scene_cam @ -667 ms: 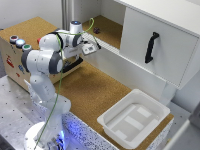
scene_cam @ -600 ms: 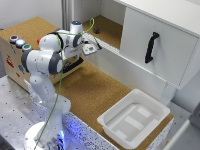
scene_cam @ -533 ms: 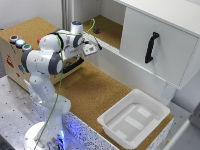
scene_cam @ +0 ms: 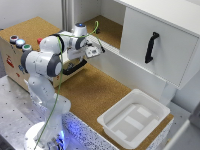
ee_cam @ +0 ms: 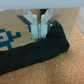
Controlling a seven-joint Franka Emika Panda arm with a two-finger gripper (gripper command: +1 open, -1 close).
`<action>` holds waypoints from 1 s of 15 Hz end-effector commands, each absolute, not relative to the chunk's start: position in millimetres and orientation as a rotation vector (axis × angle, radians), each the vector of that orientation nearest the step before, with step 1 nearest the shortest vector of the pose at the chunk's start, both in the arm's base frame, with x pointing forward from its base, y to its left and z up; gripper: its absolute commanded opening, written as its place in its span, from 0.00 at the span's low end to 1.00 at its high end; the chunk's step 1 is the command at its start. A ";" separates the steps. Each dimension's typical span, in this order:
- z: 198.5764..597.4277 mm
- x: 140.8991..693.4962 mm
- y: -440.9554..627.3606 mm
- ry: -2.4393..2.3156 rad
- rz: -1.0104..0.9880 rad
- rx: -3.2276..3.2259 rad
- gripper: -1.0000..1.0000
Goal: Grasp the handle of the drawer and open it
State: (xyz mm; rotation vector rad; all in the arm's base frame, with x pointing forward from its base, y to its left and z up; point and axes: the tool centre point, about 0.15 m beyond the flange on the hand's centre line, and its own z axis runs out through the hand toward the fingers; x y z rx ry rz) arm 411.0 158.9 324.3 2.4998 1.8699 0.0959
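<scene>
White cabinet panel (scene_cam: 159,42) with vertical black handle (scene_cam: 150,47) fills the exterior view's upper right. Cork surface (scene_cam: 97,92) runs across the middle, bare between arm and tray. White arm (scene_cam: 42,67) stands at the exterior view's left, partly hiding the drawer (scene_cam: 12,60): light wooden front on a wooden box, coloured round buttons (scene_cam: 19,42) on top, at the surface's left edge. White tray (scene_cam: 134,118) sits near the surface's lower-right corner, well apart from the drawer. Handle (ee_cam: 37,50): black bar, curved end, lying along the wooden front, just above the cork. Pincer (ee_cam: 41,27) by the bar at its bend, fingers (ee_cam: 33,30) touching it; full clamp unclear, blurred.
</scene>
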 end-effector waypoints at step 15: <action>340.6 404.7 150.4 2.183 0.341 2.214 0.00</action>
